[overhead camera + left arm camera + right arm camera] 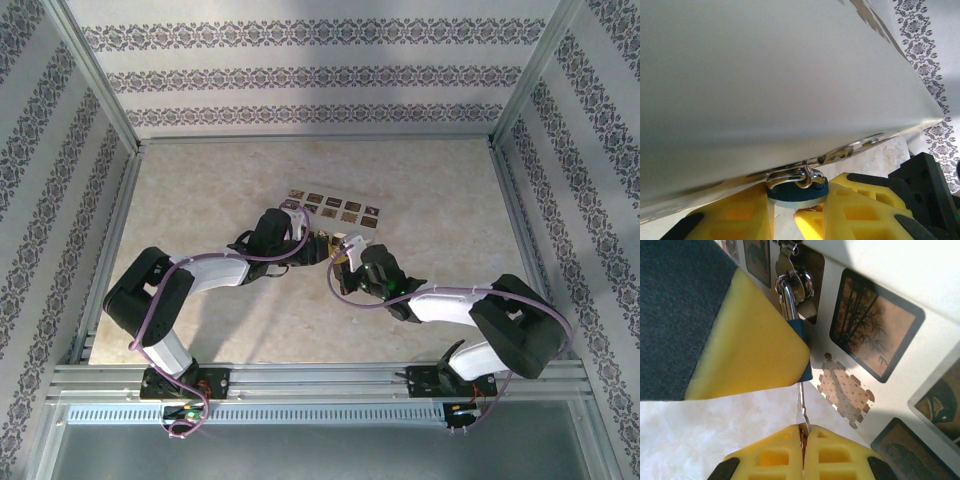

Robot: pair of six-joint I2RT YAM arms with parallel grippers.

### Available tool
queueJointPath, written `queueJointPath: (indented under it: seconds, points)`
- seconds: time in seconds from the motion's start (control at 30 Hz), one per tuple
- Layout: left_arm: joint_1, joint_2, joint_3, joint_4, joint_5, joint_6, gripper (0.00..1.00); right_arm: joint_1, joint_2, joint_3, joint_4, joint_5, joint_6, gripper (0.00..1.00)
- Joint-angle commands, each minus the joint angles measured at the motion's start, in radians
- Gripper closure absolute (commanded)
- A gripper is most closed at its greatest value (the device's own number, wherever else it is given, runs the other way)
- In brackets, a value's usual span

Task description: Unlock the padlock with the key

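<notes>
The right fingers (pixel 835 455) are clenched on the key (pixel 802 407), a thin silver blade that stands out straight ahead from between the pads. Its long axis runs away from the fingers, and its tip meets the lower end of the padlock (pixel 800 337). I cannot tell how deep it sits.

The padlock is a small blue body with a silver shackle, in line with the key, shackle end towards the cream box (pixel 890 270). The shackle hooks through a metal clasp on the box's side.

The left fingers (pixel 860 205) grasp the blue body from both sides, right under the box's edge.

The box lies mid-counter (pixel 200 180), with its long axis running left to right.
</notes>
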Motion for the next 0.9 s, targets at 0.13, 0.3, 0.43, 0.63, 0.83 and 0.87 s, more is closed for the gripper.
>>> queueJointPath:
  seconds: [0.13, 0.3, 0.43, 0.63, 0.83, 0.87]
  points:
    - [-0.017, -0.037, 0.000, 0.043, 0.033, -0.012, 0.74, -0.009, -0.001, 0.022, 0.047, 0.007, 0.026, 1.00]
    - [-0.017, -0.035, -0.002, 0.043, 0.031, -0.011, 0.74, -0.009, -0.011, 0.045, 0.058, -0.020, 0.032, 1.00]
    - [-0.017, -0.030, -0.007, 0.049, 0.033, -0.014, 0.74, -0.009, -0.031, 0.050, 0.071, -0.036, 0.032, 1.00]
    - [-0.017, -0.027, -0.009, 0.056, 0.035, -0.020, 0.74, -0.018, -0.051, 0.061, 0.082, -0.044, 0.017, 1.00]
    - [-0.018, -0.028, -0.006, 0.055, 0.039, -0.023, 0.74, -0.050, -0.034, 0.074, 0.117, -0.076, 0.006, 1.00]
    - [-0.018, -0.029, -0.006, 0.055, 0.040, -0.023, 0.74, -0.054, -0.030, 0.077, 0.121, -0.081, 0.005, 1.00]
